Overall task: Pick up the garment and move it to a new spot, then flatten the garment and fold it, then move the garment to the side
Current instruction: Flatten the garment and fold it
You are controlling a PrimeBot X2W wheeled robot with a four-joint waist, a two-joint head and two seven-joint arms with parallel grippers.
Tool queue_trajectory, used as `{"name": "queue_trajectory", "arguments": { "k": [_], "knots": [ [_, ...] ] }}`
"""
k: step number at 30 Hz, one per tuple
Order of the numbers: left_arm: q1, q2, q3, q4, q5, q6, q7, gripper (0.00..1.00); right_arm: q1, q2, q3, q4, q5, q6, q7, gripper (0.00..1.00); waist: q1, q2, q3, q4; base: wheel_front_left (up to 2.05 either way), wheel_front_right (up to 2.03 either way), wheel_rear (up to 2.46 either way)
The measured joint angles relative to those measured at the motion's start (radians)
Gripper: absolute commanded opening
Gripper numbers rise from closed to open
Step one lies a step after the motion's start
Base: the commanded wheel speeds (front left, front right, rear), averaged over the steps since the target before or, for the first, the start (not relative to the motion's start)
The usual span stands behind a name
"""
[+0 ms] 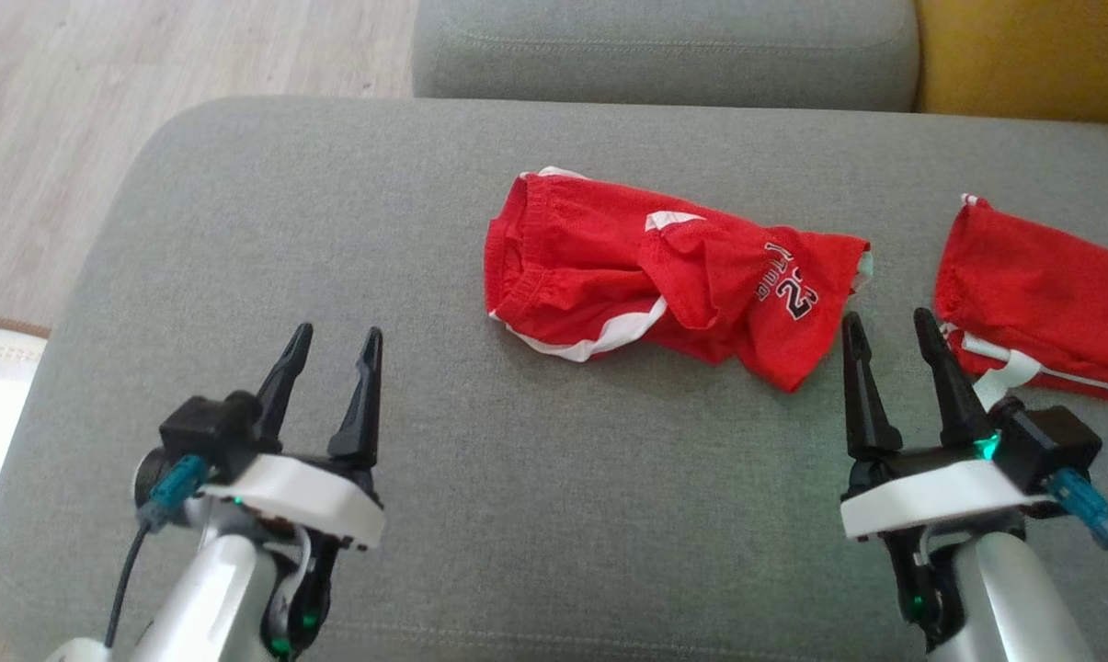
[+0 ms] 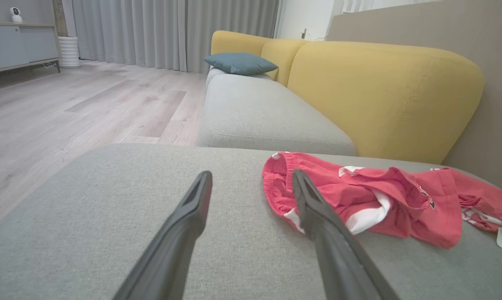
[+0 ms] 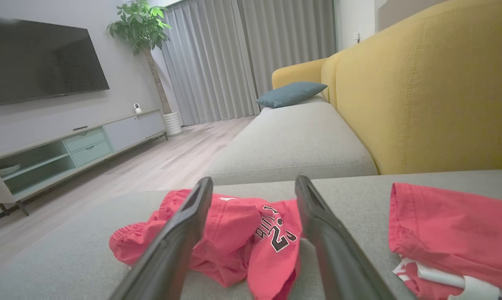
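Nearest the head camera: left claw [image 1: 337, 333] at lower left and right claw [image 1: 887, 317] at lower right, both low over the grey sofa seat [image 1: 480, 515] with fingers pointing away from the robot. Both claws stand wide open with nothing between the fingers. The garment [image 1: 664, 276], red shorts with white trim and a printed number, lies crumpled near the middle of the seat, waistband toward the robot's left and one leg bunched over the other. The right claw's tips are just beside its near right corner, not touching as far as the head view shows. The left claw is well apart from it, on bare cushion. In the right wrist view the cloth sits straight ahead between the fingers; in the left wrist view it lies ahead and off to the right. A second red piece [image 1: 1041, 294] lies at the right edge of the seat, cut off by the frame; it looks already folded, though I cannot be sure. Judgement: first step, the pick-up, not yet begun. The next move calls for lowering a claw onto an edge or raised fold and closing on one layer of cloth. The right arm is the better placed; the left would have to swing inward.
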Motion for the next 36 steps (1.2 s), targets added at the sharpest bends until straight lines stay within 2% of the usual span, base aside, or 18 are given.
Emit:
{"name": "queue_trajectory", "arguments": {
  "k": [7, 15, 22, 26, 27, 28, 29, 36],
  "knots": [
    [-0.004, -0.035, 0.017, 0.000, 0.023, -0.035, 0.000, 1.00, -0.010, 0.000, 0.033, 0.002, -0.037, 0.000, 0.048, 1.00, 0.0000, 0.0000, 0.032, 0.022, 0.00, 0.00, 0.00],
    [-0.008, -0.081, 0.027, 0.036, 0.050, -0.078, 0.000, 1.00, -0.117, -0.001, 0.079, 0.115, -0.116, 0.000, 0.132, 1.00, 0.0000, 0.0000, 0.080, 0.081, 0.00, 0.00, 0.00],
    [-0.032, -0.108, 0.054, 0.060, 0.068, -0.098, 0.000, 1.00, -0.180, -0.002, 0.037, 0.248, -0.208, 0.000, 0.148, 1.00, 0.0000, 0.0000, 0.119, 0.146, 0.00, 0.00, 0.00],
    [-0.032, -0.123, 0.077, 0.065, 0.078, -0.110, 0.000, 1.00, -0.217, -0.002, 0.012, 0.295, -0.219, 0.000, 0.128, 1.00, 0.0000, 0.0000, 0.134, 0.171, 0.00, 0.00, 0.00],
    [-0.032, -0.124, 0.081, 0.066, 0.079, -0.113, 0.000, 1.00, -0.225, -0.002, 0.010, 0.307, -0.219, 0.000, 0.123, 0.47, 0.0000, 0.0000, 0.136, 0.175, 0.00, 0.00, 0.00],
    [-0.032, -0.126, 0.082, 0.068, 0.084, -0.113, 0.000, 1.00, -0.231, -0.002, 0.007, 0.315, -0.218, 0.000, 0.116, 0.03, 0.0000, 0.0000, 0.137, 0.176, 0.00, 0.00, 0.00],
    [-0.032, -0.127, 0.084, 0.071, 0.088, -0.114, 0.000, 1.00, -0.236, -0.002, 0.006, 0.320, -0.217, 0.000, 0.105, 0.00, 0.0000, 0.0000, 0.136, 0.175, 0.00, 0.00, 0.00],
    [-0.029, -0.130, 0.116, 0.085, 0.104, -0.123, 0.000, 1.00, -0.239, -0.002, 0.014, 0.313, -0.149, 0.000, 0.022, 0.00, 0.0000, 0.0000, 0.116, 0.133, 0.00, 0.00, 0.00]
  ]
}}
